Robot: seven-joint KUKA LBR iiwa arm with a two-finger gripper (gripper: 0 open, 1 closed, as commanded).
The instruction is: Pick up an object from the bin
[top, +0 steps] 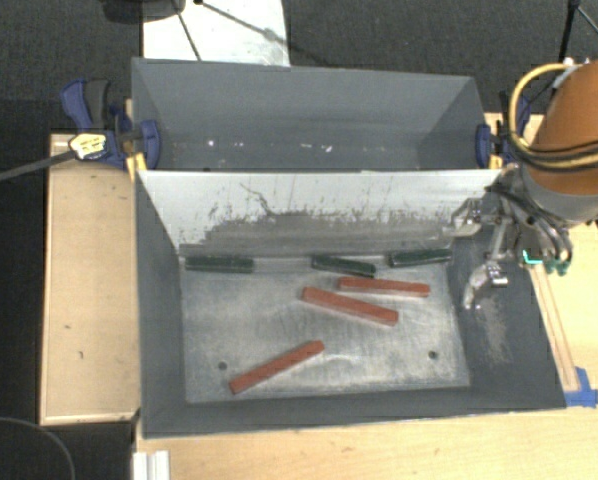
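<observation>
My gripper [482, 286] hangs over the bin's right sloping wall, its metal fingertips pointing down with nothing seen between them. Nearest to it, at the back right of the floor, lies a dark green bar [420, 259]. Just left of the gripper lie two red-brown bars: a thin one [384, 287] and, in front of it, a longer slanted one [349, 307]. All of them lie apart from the gripper.
Another dark green bar [344, 265] lies at the back middle and a third [219, 263] at the back left. One more red-brown bar [276, 366] lies slanted near the front left of the floor. The arm with its orange cover stands over the right rim.
</observation>
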